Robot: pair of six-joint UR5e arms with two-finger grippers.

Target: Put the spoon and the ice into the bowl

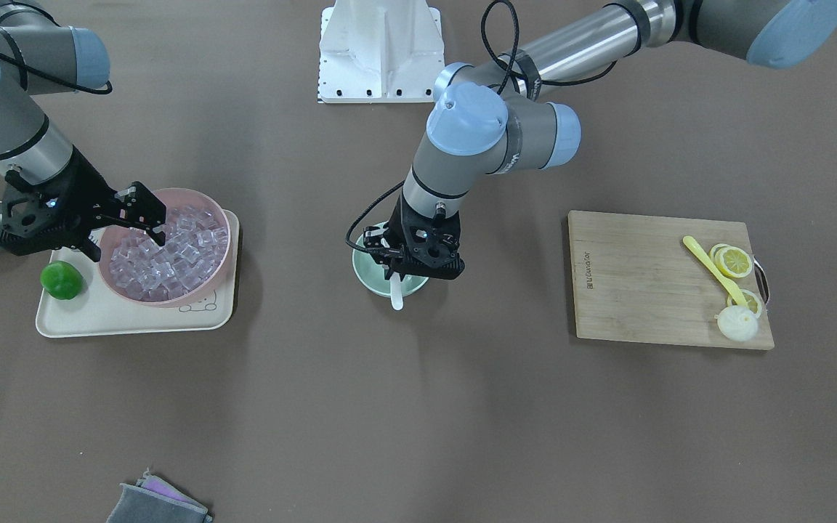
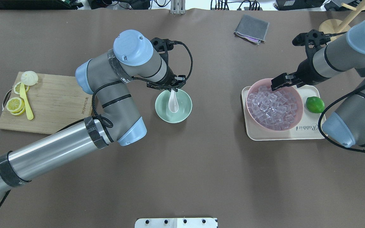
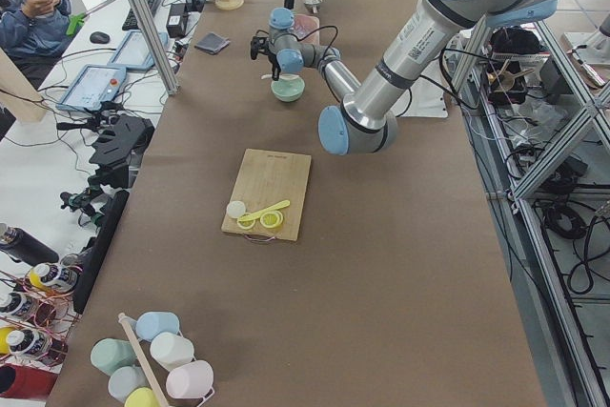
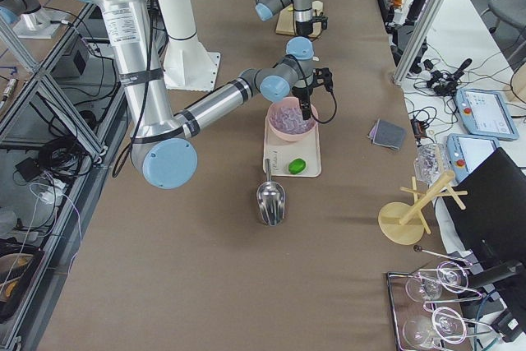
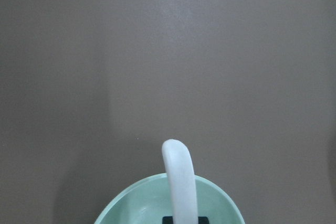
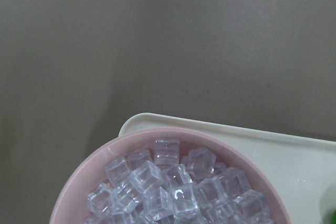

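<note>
- Your left gripper (image 2: 173, 89) is pinched on the spoon (image 2: 173, 104) by its handle. The scoop sits in the bowl (image 2: 163, 112) and the handle leans over the rim at 12 o'clock, going by the overhead view.
- Your right gripper (image 1: 128, 243) is spread wide and holds nothing, low over the pink bowl (image 2: 300, 109), where the ice (image 2: 272, 106) is heaped.
- The pink bowl stands on a cream tray (image 2: 265, 134) at 3 o'clock of the bowl, with a lime (image 2: 315, 104) on the tray at the pink bowl's 3 o'clock.
- At 9 o'clock is a cutting board (image 2: 55, 101) with lemon slices (image 2: 14, 104), a yellow utensil (image 2: 27, 106) and a white bun-like lump (image 2: 29, 77).
- A grey cloth (image 2: 251, 28) lies at 1 o'clock.
- A steel scoop (image 4: 271, 199) lies beside the tray. Overhead the right arm hides it, and the front view cuts it off.
- In the front view the left wrist covers most of the bowl.
- The left wrist camera crops the fingers to a dark sliver.
</note>
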